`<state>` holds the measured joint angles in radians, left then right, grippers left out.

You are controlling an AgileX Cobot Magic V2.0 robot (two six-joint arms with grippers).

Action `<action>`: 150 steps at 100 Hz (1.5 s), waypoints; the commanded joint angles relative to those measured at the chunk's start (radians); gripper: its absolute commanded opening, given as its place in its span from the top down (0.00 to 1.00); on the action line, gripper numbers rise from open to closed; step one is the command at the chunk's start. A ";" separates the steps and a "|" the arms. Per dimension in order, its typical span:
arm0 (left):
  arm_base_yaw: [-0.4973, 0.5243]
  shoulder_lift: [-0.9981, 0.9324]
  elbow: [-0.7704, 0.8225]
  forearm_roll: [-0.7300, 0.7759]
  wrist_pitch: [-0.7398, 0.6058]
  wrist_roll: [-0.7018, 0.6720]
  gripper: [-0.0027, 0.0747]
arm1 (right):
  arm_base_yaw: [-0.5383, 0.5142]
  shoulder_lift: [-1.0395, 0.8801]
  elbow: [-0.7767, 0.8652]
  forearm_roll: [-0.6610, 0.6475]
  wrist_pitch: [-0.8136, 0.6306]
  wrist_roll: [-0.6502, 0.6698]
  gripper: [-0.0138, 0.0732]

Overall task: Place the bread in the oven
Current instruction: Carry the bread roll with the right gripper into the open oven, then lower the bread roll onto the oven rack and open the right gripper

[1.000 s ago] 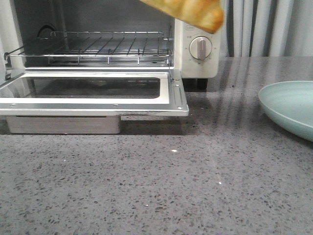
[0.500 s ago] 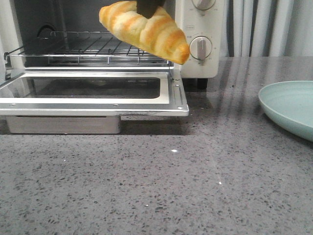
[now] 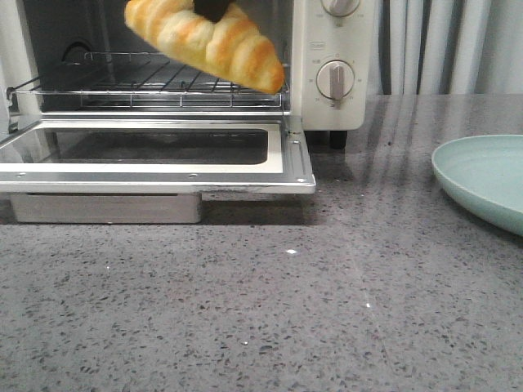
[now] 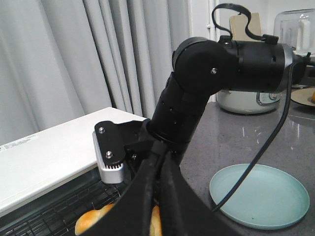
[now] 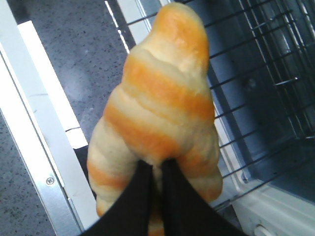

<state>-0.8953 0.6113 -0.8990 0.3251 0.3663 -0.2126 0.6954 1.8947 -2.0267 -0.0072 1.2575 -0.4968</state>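
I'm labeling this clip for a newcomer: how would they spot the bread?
Find the cream-white oven at the back left of the grey counter, its door folded down flat. The bread hangs in the right hand just above the wire rack: the only glossy, orange-and-yellow striped, tapered thing.

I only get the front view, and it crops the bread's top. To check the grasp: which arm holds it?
Observer: The right gripper; its fingers pinch the bread near mid-length.
Operator: Is it over the rack?
Observer: Partly. One end is above the wire rack, the rest above the open door.
Operator: And the left arm?
Observer: The left gripper hangs by the oven, fingers together, holding nothing.
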 commanded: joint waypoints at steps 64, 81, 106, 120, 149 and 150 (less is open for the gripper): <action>-0.008 0.004 -0.033 -0.001 -0.081 -0.009 0.99 | 0.010 0.033 -0.117 -0.127 0.042 -0.035 0.93; -0.008 0.004 -0.033 -0.001 -0.081 -0.009 0.99 | 0.010 0.070 -0.170 -0.147 0.042 -0.033 0.93; -0.008 0.004 -0.033 0.002 -0.081 -0.009 0.99 | 0.010 0.094 -0.233 -0.151 0.041 -0.031 0.93; -0.008 0.004 -0.033 0.004 -0.083 -0.009 0.99 | 0.010 0.094 -0.233 -0.168 0.037 -0.031 0.93; -0.008 0.004 -0.033 0.004 -0.083 -0.009 0.99 | 0.010 0.094 -0.233 -0.189 -0.009 -0.013 0.87; -0.008 0.004 -0.033 0.004 -0.083 -0.009 0.99 | 0.010 0.094 -0.233 -0.189 -0.009 -0.013 0.86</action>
<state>-0.8953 0.6113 -0.8990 0.3251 0.3647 -0.2142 0.7066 2.0473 -2.2263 -0.1690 1.2575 -0.5125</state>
